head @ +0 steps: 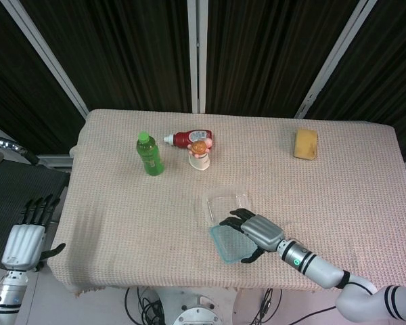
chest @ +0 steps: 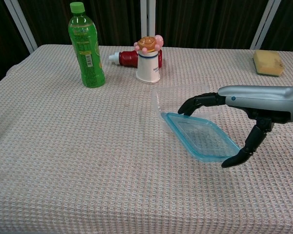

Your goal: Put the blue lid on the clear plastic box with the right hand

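Observation:
My right hand (head: 256,232) (chest: 251,103) holds the blue-rimmed lid (head: 229,244) (chest: 201,138) between its fingers (chest: 199,103) on the far edge and its thumb on the near edge. The lid is tilted and lifted off the cloth. The clear plastic box (head: 224,203) (chest: 175,100) stands just behind and to the left of the lid, and the lid's far left corner is close to the box's near wall. The box is partly hidden by the fingers in the chest view. My left hand (head: 24,238) hangs open off the table's left side, holding nothing.
A green bottle (head: 149,154) (chest: 86,46), a red bottle (head: 189,139) lying on its side and a small white cup with a toy on top (head: 200,155) (chest: 148,61) stand at the back left. A yellow sponge (head: 306,144) (chest: 268,62) lies at the back right.

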Controlling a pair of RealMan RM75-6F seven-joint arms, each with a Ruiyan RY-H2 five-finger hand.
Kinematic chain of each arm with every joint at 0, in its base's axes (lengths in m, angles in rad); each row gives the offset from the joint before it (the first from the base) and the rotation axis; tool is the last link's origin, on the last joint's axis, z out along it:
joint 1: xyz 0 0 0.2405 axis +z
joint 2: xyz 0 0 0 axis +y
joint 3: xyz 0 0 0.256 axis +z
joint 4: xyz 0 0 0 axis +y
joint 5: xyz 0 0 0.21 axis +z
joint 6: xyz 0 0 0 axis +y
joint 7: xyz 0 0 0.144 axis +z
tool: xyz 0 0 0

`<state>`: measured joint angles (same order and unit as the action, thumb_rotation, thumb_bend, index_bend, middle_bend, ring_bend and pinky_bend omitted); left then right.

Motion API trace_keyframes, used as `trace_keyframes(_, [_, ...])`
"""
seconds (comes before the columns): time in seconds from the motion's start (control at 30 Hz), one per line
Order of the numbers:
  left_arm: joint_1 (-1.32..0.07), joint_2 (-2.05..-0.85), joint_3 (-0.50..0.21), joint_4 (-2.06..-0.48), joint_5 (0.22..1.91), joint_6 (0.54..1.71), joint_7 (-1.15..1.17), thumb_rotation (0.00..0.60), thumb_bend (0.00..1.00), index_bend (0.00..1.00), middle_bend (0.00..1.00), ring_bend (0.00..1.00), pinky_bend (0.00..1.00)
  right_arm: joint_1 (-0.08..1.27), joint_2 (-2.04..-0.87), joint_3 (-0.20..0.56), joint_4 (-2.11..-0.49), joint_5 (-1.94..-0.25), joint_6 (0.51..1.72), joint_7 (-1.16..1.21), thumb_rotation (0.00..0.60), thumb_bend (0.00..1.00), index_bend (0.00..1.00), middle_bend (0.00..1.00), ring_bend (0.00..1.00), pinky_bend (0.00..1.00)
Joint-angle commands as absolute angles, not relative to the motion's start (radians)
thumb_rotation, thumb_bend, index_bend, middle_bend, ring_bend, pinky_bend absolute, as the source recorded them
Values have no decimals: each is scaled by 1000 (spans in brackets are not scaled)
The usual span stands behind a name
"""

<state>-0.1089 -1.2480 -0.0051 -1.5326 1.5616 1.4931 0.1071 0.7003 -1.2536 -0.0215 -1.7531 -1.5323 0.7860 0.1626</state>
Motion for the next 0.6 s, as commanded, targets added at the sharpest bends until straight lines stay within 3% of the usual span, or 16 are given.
trace_keyframes(0.03, [-111, -1246, -7, -1536, 1561, 1491, 109, 600, 0, 58, 0, 0, 0, 703, -1220, -29, -1792, -1555, 791, 173, 600, 220, 143, 394, 0, 0])
trace_keyframes(0.27, [-119, -1239, -10, -1548, 1572, 1490, 116, 600, 0, 58, 0, 0, 0, 734, -1102, 23, -1870, -1555, 814, 131, 600, 225, 143, 385, 0, 0])
trace_keyframes(0.43, [-117, -1245, -6, -1544, 1570, 1487, 113, 600, 0, 58, 0, 0, 0, 804, -1104, 96, -1823, -1356, 732, -98, 600, 226, 143, 372, 0, 0])
trace_keyframes(0.6, [-111, -1251, -4, -1535, 1569, 1494, 103, 600, 0, 58, 0, 0, 0, 892, -1179, 115, -1753, -1146, 652, -250, 600, 226, 143, 363, 0, 0])
